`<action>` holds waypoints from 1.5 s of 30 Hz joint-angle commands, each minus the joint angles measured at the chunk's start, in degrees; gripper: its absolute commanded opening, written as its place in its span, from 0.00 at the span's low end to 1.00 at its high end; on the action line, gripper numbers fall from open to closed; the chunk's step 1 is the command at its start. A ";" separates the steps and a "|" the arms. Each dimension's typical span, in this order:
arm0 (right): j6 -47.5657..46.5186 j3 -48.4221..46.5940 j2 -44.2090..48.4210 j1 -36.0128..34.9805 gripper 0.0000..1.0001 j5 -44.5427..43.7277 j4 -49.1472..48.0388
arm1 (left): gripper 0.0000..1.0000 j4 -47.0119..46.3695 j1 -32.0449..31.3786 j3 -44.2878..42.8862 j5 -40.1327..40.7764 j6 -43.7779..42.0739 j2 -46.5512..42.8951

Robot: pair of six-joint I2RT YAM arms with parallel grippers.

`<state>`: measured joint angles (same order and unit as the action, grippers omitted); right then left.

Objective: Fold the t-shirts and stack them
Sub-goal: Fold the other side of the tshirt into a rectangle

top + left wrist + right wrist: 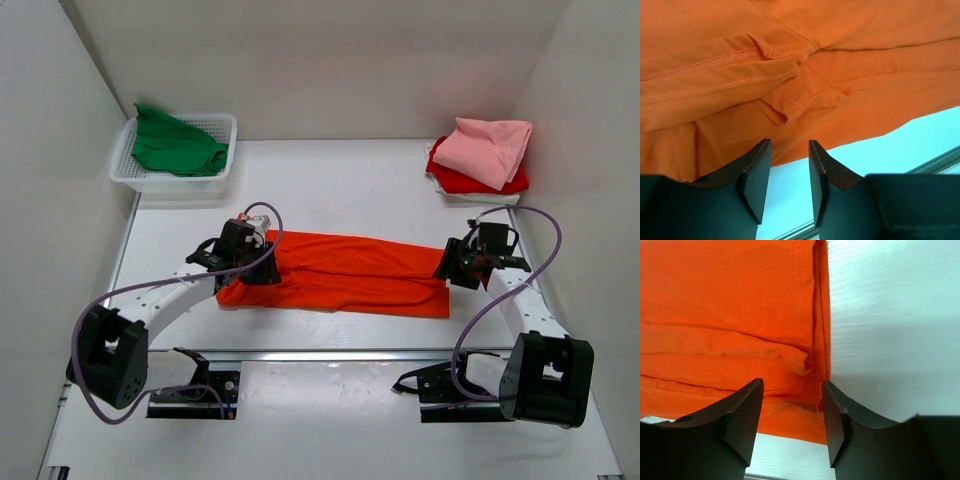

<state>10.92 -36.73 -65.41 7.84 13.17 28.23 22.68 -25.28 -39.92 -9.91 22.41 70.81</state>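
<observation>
White surface [330,190], with the orange t-shirt [350,272] lying on it as a long band between the two arms.
Its long axis runs left to right. The left tool [789,145] hangs over the left end and the right tool [792,382] over the right end, each spread and holding nothing. Each end looks equally near its own arm for a cross-fold.

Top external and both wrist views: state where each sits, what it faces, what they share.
Top external: above and behind the robot, looking down; left gripper and right gripper at the ends of the orange t-shirt.
Left wrist: mounted there, facing the shirt's edge; own fingers show.
Right wrist: mounted there, facing the shirt's corner; own fingers show.
Shared: the orange t-shirt.
</observation>
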 commanded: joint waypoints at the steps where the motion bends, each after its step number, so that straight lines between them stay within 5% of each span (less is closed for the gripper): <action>1: -0.46 0.61 1.25 0.34 0.48 0.10 -1.07 | 0.47 -4.21 -1.18 -0.16 -0.81 2.89 2.84; 17: -0.54 1.22 1.69 0.16 0.50 0.81 -1.07 | 0.39 -10.99 -3.63 0.38 0.34 6.85 10.75; 18: -0.72 1.57 1.34 0.25 0.54 0.63 -0.63 | 0.35 -11.51 -2.94 0.28 0.51 7.20 11.10; 21: -0.63 0.78 1.25 -0.36 0.64 0.98 0.68 | 0.00 -13.44 -2.32 1.42 -0.11 7.99 11.11; 26: 0.68 2.45 1.78 -2.38 0.56 1.16 -0.10 | 0.00 -14.42 -2.58 2.39 1.91 9.05 8.47; 40: -1.16 0.79 3.71 -1.50 0.59 -0.24 5.08 | 0.00 -11.95 -0.29 0.99 2.36 9.05 3.64; 45: -0.72 1.40 1.60 -2.12 0.52 0.36 3.86 | 0.00 -11.87 0.14 0.99 2.35 9.14 3.46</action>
<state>10.46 -34.94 -62.89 6.26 13.15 32.88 10.74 -25.58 -37.87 -7.92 31.40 75.33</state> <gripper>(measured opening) 0.524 0.018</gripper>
